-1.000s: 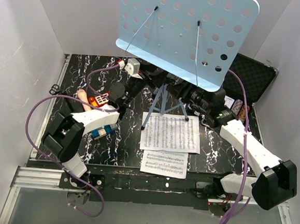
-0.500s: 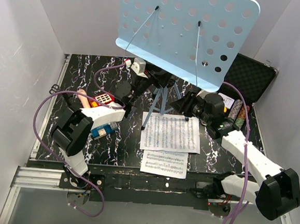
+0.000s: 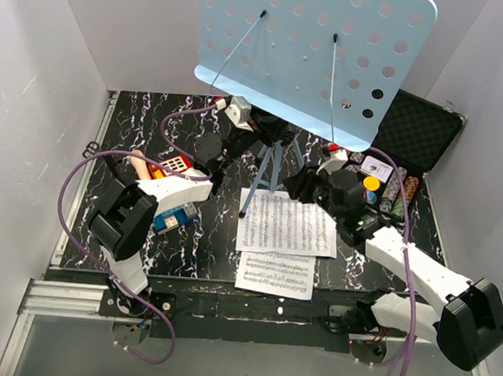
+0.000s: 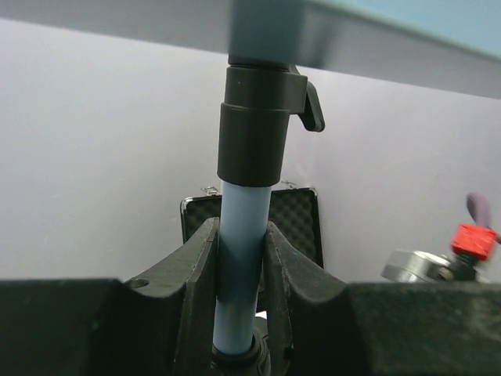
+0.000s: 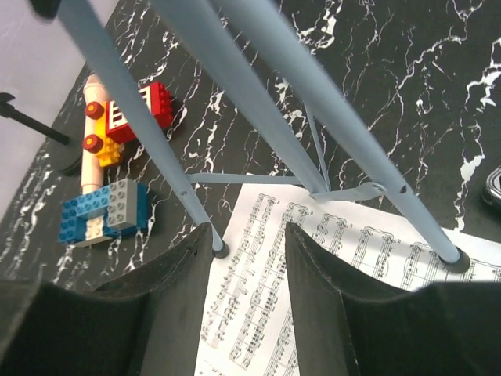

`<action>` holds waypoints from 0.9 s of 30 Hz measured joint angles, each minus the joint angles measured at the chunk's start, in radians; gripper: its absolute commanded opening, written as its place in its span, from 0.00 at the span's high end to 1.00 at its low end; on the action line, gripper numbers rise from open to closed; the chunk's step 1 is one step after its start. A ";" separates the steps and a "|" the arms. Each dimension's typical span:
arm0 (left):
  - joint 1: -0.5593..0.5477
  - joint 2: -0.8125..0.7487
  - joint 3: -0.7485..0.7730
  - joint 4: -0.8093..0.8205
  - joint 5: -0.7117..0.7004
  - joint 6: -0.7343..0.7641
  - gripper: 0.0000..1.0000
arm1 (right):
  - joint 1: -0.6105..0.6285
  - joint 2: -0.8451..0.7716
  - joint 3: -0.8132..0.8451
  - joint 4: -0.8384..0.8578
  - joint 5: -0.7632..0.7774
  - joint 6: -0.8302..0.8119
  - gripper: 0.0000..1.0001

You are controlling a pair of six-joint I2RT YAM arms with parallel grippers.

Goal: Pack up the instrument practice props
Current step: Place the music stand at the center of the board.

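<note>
The light-blue perforated music stand [image 3: 314, 54] stands on its tripod legs [image 3: 270, 168] at the back middle of the table. My left gripper [image 3: 260, 136] is shut on the stand's light-blue pole [image 4: 244, 196], just under the black clamp collar [image 4: 254, 129]. My right gripper [image 3: 306, 188] is open and low, right of the tripod, with nothing between its fingers. Below it lies a white sheet-music page [image 5: 313, 266], and its left finger stands beside a tripod leg's foot [image 5: 219, 249]. A second page [image 3: 275, 274] lies nearer the front edge.
An open black foam-lined case [image 3: 426, 132] with poker chips sits at the back right. Red, yellow, blue and grey toy bricks [image 5: 106, 207] and a pale cylinder [image 5: 90, 149] lie left of the tripod. White walls close in the left, back and right.
My left gripper has closed on the stand's pole. My right arm has moved down and a little toward the front, to the tripod legs over the sheet music.
</note>
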 measured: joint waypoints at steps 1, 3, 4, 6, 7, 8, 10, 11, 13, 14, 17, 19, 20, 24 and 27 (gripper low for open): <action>0.000 0.000 0.000 -0.002 0.000 0.005 1.00 | 0.024 -0.002 -0.021 0.039 0.031 -0.026 0.50; 0.000 -0.001 0.000 -0.005 0.000 0.016 1.00 | 0.069 -0.004 -0.068 0.111 0.088 -0.082 0.50; 0.000 -0.002 0.000 -0.008 -0.001 0.022 1.00 | 0.084 0.001 -0.076 0.126 0.104 -0.101 0.50; 0.000 -0.010 0.000 -0.024 -0.003 0.037 1.00 | 0.107 0.031 -0.078 0.174 0.146 -0.143 0.50; 0.000 -0.013 0.000 -0.032 -0.004 0.043 1.00 | 0.109 0.047 -0.076 0.196 0.161 -0.157 0.50; -0.001 -0.015 0.001 -0.039 -0.005 0.048 1.00 | 0.114 0.069 -0.075 0.226 0.182 -0.174 0.50; -0.001 -0.018 0.004 -0.052 -0.005 0.054 1.00 | 0.116 0.118 -0.071 0.286 0.222 -0.201 0.49; -0.002 -0.019 0.005 -0.058 -0.005 0.056 1.00 | 0.120 0.145 -0.071 0.321 0.245 -0.212 0.48; -0.005 -0.023 0.005 -0.066 -0.006 0.060 1.00 | 0.122 0.205 -0.059 0.384 0.286 -0.233 0.46; -0.006 -0.024 0.006 -0.071 -0.008 0.062 1.00 | 0.125 0.238 -0.047 0.410 0.304 -0.238 0.44; -0.010 -0.027 0.009 -0.085 -0.016 0.069 1.00 | 0.133 0.332 -0.004 0.485 0.352 -0.258 0.40; -0.011 -0.029 0.011 -0.093 -0.019 0.075 1.00 | 0.142 0.376 0.019 0.528 0.376 -0.267 0.39; -0.011 -0.031 0.011 -0.097 -0.021 0.078 1.00 | 0.147 0.397 0.031 0.544 0.385 -0.272 0.39; -0.010 -0.040 0.011 -0.118 -0.026 0.089 1.00 | 0.159 0.458 0.079 0.576 0.413 -0.290 0.60; -0.011 -0.045 0.011 -0.128 -0.031 0.095 1.00 | 0.159 0.473 0.106 0.575 0.429 -0.317 0.86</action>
